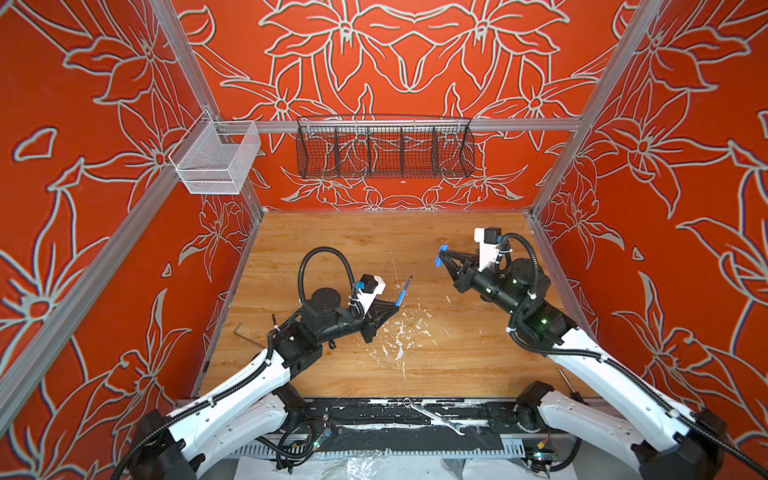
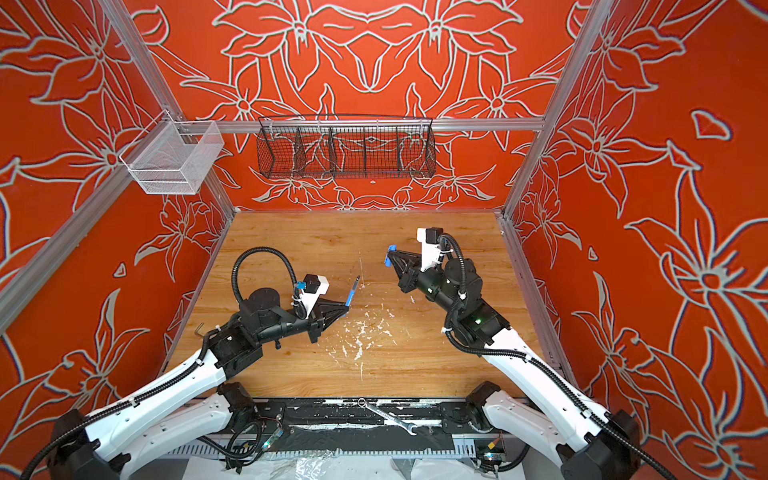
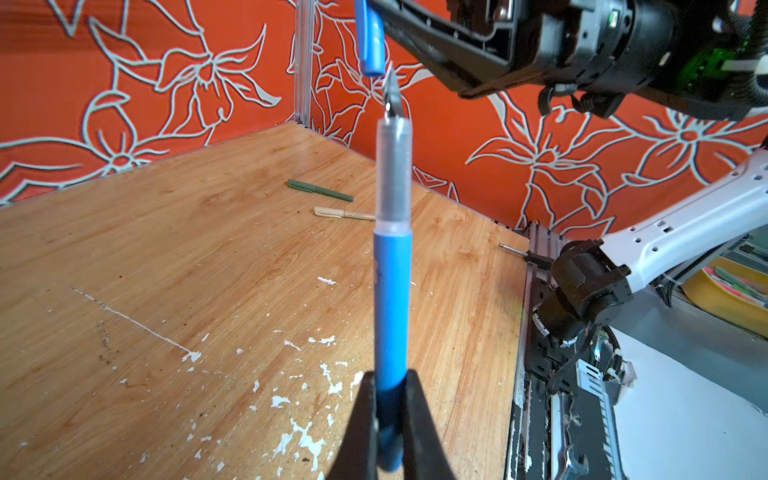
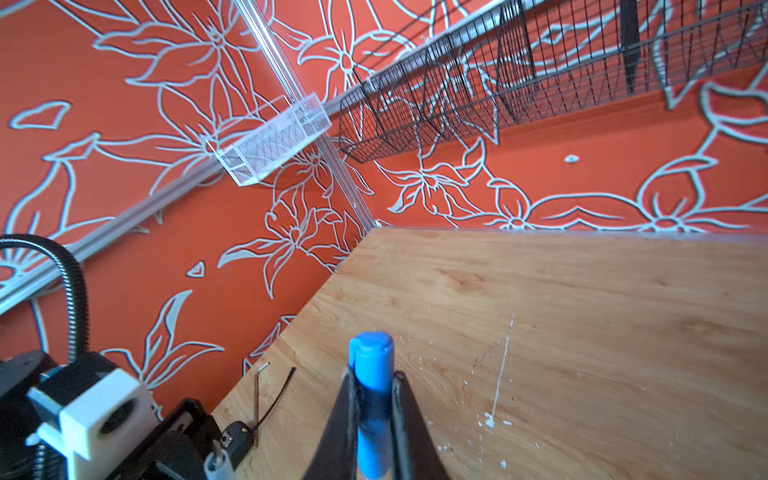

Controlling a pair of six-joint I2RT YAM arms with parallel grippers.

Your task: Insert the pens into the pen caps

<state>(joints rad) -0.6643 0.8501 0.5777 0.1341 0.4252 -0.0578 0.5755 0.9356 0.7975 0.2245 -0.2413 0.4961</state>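
Blue pen [image 1: 404, 291] is clamped in the left claw [image 1: 395, 306] above the tabletop [image 1: 332, 249] in both top views; the right claw [image 1: 443, 257] grips the blue cap [image 1: 439, 255], apart from it. Left wrist view: pen tip close to the cap; green pen [image 3: 320, 191] and beige pen [image 3: 343, 213] lie on the tabletop beyond. Right wrist view: cap pinched between the jaws

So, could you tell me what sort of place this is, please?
Likely a robot lab test cell: an aluminium frame carrying printed red wall panels, a scuffed wooden tabletop, and a wire basket hung on the back rail.
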